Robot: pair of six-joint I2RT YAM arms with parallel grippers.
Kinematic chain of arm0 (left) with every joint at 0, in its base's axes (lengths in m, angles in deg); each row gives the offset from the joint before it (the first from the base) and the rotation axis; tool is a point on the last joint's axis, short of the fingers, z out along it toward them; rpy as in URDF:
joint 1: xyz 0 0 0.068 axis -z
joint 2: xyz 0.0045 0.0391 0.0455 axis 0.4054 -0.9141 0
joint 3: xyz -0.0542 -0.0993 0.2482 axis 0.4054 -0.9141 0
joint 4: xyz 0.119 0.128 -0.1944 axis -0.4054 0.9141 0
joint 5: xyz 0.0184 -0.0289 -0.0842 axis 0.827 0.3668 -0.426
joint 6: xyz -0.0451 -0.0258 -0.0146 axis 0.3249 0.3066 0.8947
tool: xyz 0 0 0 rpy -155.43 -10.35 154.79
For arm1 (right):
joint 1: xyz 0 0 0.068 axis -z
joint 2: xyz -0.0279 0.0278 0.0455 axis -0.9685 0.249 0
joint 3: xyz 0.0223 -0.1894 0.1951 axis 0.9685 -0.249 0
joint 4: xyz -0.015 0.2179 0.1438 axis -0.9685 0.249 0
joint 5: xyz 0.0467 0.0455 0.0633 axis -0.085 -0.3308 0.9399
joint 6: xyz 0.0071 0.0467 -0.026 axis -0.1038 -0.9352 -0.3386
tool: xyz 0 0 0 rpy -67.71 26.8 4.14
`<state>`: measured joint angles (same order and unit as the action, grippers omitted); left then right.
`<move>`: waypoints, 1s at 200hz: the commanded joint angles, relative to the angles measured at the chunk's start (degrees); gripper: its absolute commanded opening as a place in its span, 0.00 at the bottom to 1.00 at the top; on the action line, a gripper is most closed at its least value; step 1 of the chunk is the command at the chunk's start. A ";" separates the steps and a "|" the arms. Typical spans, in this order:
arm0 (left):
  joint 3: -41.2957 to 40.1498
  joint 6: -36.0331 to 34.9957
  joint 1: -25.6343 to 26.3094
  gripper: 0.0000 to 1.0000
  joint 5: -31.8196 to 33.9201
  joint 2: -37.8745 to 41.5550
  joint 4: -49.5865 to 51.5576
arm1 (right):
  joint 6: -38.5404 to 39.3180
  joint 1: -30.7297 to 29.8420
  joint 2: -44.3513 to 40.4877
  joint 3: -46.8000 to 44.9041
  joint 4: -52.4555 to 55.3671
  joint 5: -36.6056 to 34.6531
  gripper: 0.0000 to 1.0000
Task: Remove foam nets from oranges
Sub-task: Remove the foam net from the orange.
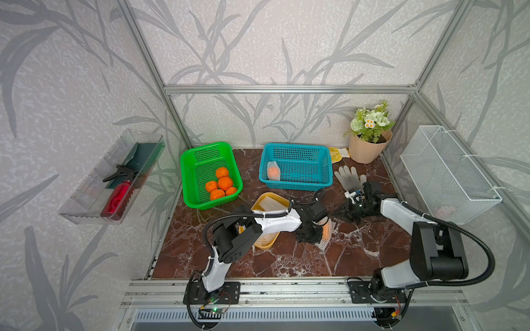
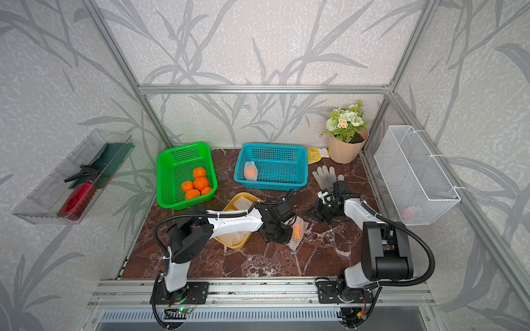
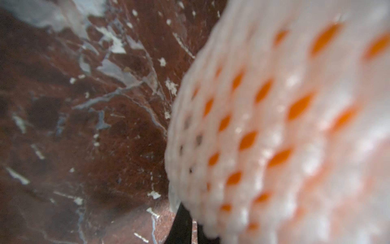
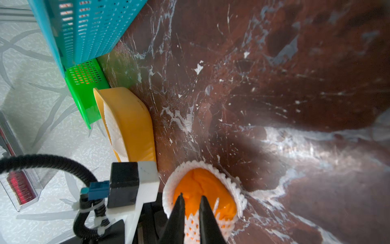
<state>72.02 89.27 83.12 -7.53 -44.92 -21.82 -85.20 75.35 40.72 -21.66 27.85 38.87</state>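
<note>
**Trainee:** What stands in the cell, from left to right?

**Technician:** Left of the yellow tray (image 1: 279, 199), the green basket (image 1: 185, 174) holds five bare oranges (image 1: 225, 182). The tray itself holds spent nets. Behind the tray and slightly right, the blue basket (image 1: 298, 183) holds one netted fruit (image 1: 273, 171). Just right of the tray is the orange (image 1: 327, 229) in hand, wrapped in its foam net (image 1: 323, 244). Whether the net's lower end rests on the tabletop cannot be told.

**Trainee:** What is each gripper doing?

**Technician:** The left gripper (image 1: 317, 232) is on the tray side of the fruit, clenched on the net wall. Its wrist view shows mesh filling about the right half of the frame and one dark fingertip at the mesh edge. The right gripper (image 4: 192, 208) is on the side away from the tray. Its jaws are nearly together, with the net's open rim not yet pinched between them. The orange shows bare in that opening, directly beyond the fingertips.

**Trainee:** How is the step done well?

**Technician:** The step appears to be the peel.
1. The left grip should likely act as the anchor.
2. The right pinch should probably stay on foam only, clear of the skin.
3. The pull is best made slowly along the sleeve's axis, since foam stretches and may tear.
4. The fruit may roll free once released, so it should be kept low.
</note>
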 commanded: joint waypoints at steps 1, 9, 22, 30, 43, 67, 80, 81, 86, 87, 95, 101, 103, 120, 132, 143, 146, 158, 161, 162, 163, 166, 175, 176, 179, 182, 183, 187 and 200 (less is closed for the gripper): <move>1.56 -1.93 -0.22 0.10 2.86 -1.87 3.40 | 1.44 -1.18 2.68 1.29 -0.27 1.64 0.16; 1.82 -2.40 -0.22 0.10 3.35 -2.03 4.07 | 1.54 -1.59 2.68 1.21 -0.63 1.75 0.16; 2.18 -2.95 -0.31 0.09 4.08 -2.39 4.92 | 1.73 -1.88 2.52 1.04 -0.38 1.85 0.16; 2.31 -3.22 -0.47 0.09 4.28 -2.58 5.13 | 1.76 -1.88 2.31 0.57 -0.59 2.26 0.17; 2.81 -4.02 -0.49 0.09 4.81 -3.29 5.92 | 1.95 -1.97 2.00 -0.49 -1.32 3.17 0.18; 3.31 -5.05 -0.73 0.09 5.55 -3.81 6.92 | 4.25 -1.97 2.35 -0.74 0.00 5.60 0.18; 3.42 -5.49 -1.01 0.09 6.03 -3.72 7.37 | 5.11 -2.01 1.81 -0.77 1.27 6.48 0.18; 3.39 -5.54 -1.06 0.09 6.09 -3.67 7.36 | 5.17 -2.04 1.77 -0.79 1.27 6.54 0.18; 3.30 -5.68 -1.25 0.09 6.20 -3.71 7.46 | 5.35 -2.09 1.45 -0.86 1.87 6.90 0.18; 3.34 -5.68 -1.31 0.08 6.26 -3.67 7.49 | 5.38 -2.07 1.37 -0.88 1.97 6.97 0.18; 3.50 -5.92 -1.66 0.08 6.29 -3.64 7.64 | 5.40 -2.10 0.53 -1.11 2.95 7.29 0.18; 3.60 -6.10 -1.88 0.08 6.32 -3.70 7.86 | 5.29 -2.21 -0.38 -1.46 3.40 7.48 0.18; 3.62 -6.14 -2.00 0.08 6.36 -3.71 7.94 | 5.18 -2.23 -0.73 -1.61 3.59 7.51 0.18; 4.16 -6.80 -2.53 0.08 7.00 -3.70 8.61 | 3.85 -3.02 -3.87 -3.34 4.36 7.23 0.18; 4.59 -7.24 -2.92 0.08 7.01 -3.85 8.90 | 3.04 -4.12 -5.52 -4.51 5.57 6.40 0.18; 5.14 -7.65 -3.18 0.08 7.11 -4.04 9.36 | 2.71 -5.31 -6.52 -5.47 6.84 5.33 0.19; 5.25 -7.70 -3.25 0.08 7.11 -4.14 9.37 | 2.57 -5.58 -6.87 -5.77 7.07 5.16 0.20; 5.46 -7.96 -3.39 0.08 7.01 -4.40 9.46 | 1.70 -6.18 -7.94 -6.97 7.77 3.99 0.21; 5.47 -7.97 -3.45 0.08 6.88 -4.41 9.46 | 1.45 -6.23 -8.20 -7.28 7.78 3.79 0.21; 5.48 -7.97 -3.47 0.08 6.86 -4.41 9.42 | 1.41 -6.21 -8.29 -7.39 7.69 3.70 0.21; 5.48 -8.01 -3.47 0.08 6.85 -4.42 9.39 | 1.25 -6.20 -8.33 -7.49 7.70 3.66 0.21; 5.52 -8.05 -3.48 0.08 6.86 -4.43 9.40 | 1.06 -6.22 -8.56 -7.84 7.49 3.62 0.21; 5.71 -8.09 -3.56 0.08 6.72 -4.53 9.44 | 0.58 -6.19 -8.99 -8.63 7.37 3.37 0.21; 5.68 -8.08 -3.56 0.08 6.74 -4.56 9.49 | 0.53 -6.19 -8.99 -8.72 7.40 3.27 0.22; 5.81 -8.10 -3.56 0.08 6.69 -4.59 9.46 | 0.49 -6.19 -8.91 -8.86 7.45 3.13 0.21; 5.76 -8.15 -3.56 0.08 6.67 -4.60 9.45 | 0.56 -6.21 -8.86 -8.99 7.52 3.12 0.22; 5.79 -8.15 -3.56 0.08 6.67 -4.60 9.45 | 0.52 -6.20 -8.84 -9.08 7.52 3.15 0.22; 5.94 -8.27 -3.56 0.08 6.59 -4.62 9.47 | 0.52 -6.19 -8.76 -9.19 7.52 3.22 0.22; 6.19 -8.54 -3.56 0.08 6.50 -4.76 9.67 | 0.40 -6.19 -8.48 -9.69 7.16 3.28 0.26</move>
<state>77.35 81.84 80.23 -4.50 -47.65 -14.52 -83.80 69.26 32.54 -30.28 33.25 42.92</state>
